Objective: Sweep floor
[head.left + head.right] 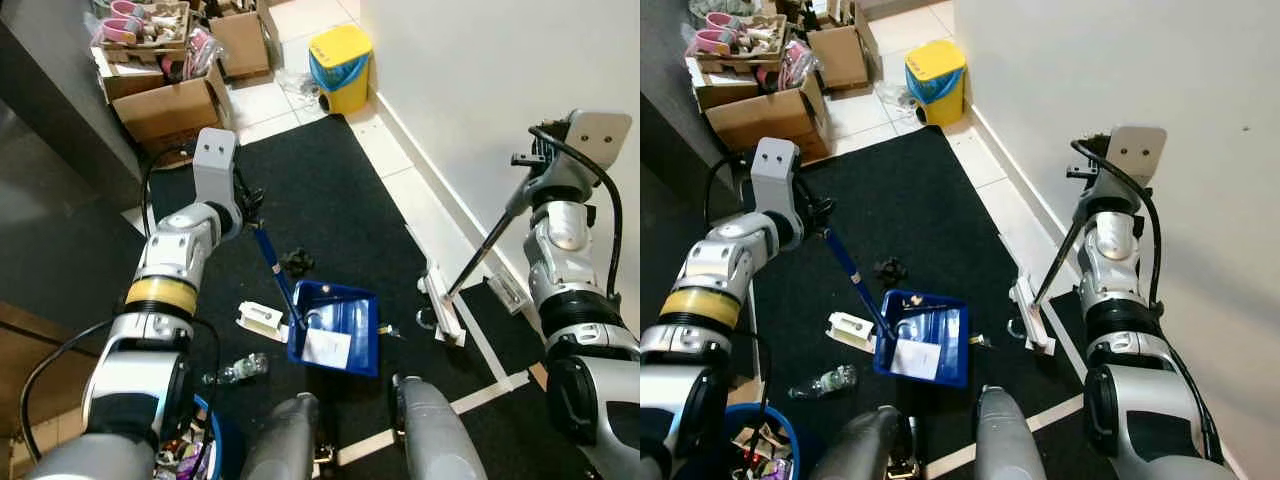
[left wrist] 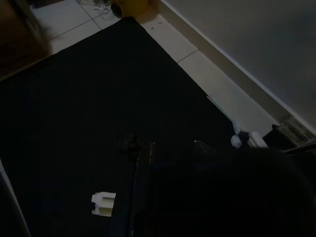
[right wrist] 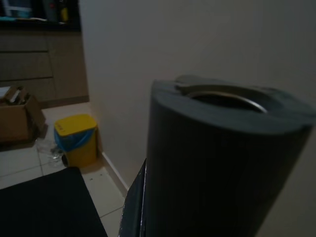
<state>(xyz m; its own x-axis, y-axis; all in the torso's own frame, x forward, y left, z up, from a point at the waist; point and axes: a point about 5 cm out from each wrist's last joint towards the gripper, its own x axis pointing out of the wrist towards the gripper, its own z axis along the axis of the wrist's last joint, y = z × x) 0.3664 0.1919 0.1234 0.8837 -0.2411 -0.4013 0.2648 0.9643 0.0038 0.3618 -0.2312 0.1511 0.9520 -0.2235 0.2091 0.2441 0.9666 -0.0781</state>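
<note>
Left hand grips the blue dustpan by its long handle; the pan sits on the black mat. Right hand clasps the broom pole, its head beside the pan. The right wrist view adds the pole's grey end up close, and a yellow bin beyond the mat.

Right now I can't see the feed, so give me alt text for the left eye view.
The left hand holds the blue handle of a blue plastic dustpan resting on the black floor mat, with a white paper scrap inside it. The right hand holds the dark pole of a white broom head near the white wall.
</note>
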